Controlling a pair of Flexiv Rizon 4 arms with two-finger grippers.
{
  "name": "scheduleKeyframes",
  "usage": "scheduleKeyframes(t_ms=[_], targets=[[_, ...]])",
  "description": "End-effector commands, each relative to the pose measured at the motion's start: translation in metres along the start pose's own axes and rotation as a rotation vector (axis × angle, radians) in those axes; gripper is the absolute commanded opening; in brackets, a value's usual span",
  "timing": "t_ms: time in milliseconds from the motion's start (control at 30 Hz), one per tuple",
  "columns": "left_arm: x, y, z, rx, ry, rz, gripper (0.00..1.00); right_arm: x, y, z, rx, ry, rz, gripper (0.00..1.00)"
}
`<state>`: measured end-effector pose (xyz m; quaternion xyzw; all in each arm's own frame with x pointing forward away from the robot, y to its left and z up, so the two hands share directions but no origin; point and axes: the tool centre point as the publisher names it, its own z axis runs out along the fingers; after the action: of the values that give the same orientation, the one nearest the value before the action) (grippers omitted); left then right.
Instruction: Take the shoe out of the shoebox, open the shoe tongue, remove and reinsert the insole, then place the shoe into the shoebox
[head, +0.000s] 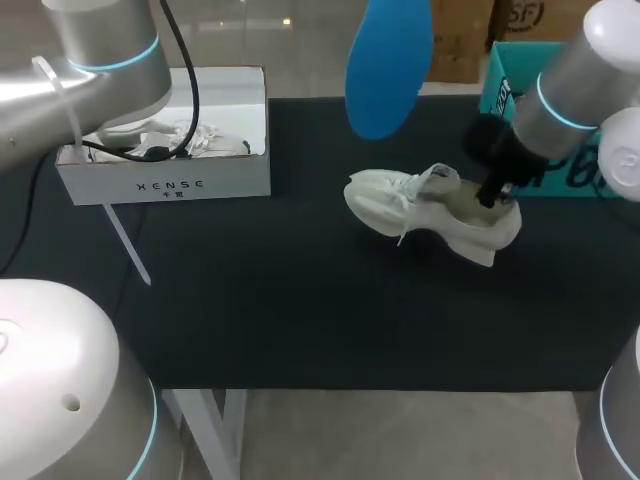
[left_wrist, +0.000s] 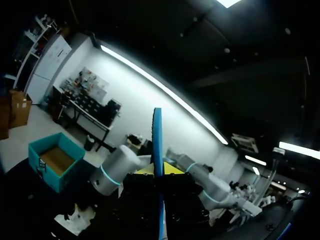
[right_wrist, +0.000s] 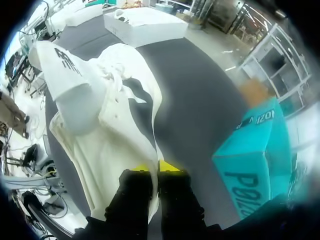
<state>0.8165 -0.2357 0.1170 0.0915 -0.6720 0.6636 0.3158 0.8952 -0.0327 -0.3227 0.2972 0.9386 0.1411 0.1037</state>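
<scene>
One counter (head: 300, 320): black, carrying both boxes.
Shoebox (head: 165, 185): white, sitting back left, holding a second shoe (head: 200, 140); left arm (head: 100, 60) is hanging over it.
Teal box (head: 498, 90): standing back right, behind the right arm (head: 570, 90).
Shoe (head: 420, 205): white, held right of middle, well apart from the shoebox.
Insole (head: 385, 65): blue, hanging above the counter.
Left pincer (left_wrist: 158, 175): clamping the insole edgewise.
Right pincer (right_wrist: 155, 170): pinching the shoe's heel rim.
</scene>
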Motion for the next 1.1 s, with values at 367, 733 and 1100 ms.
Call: scheduleKeyframes(t_ms=[367, 733, 1100], targets=[[0.000, 0.000, 0.001, -0.002, -0.001, -0.001, 0.00, 0.005, -0.009, 0.004, -0.134, -0.060, 0.420, 0.00], [0.000, 0.000, 0.001, -0.002, -0.001, -0.001, 0.00, 0.035, -0.037, -0.022, -0.138, -0.137, 0.686, 0.00], [0.000, 0.000, 0.001, -0.002, -0.001, -0.001, 0.00, 0.060, -0.065, -0.028, -0.089, -0.037, 0.802, 0.00]])
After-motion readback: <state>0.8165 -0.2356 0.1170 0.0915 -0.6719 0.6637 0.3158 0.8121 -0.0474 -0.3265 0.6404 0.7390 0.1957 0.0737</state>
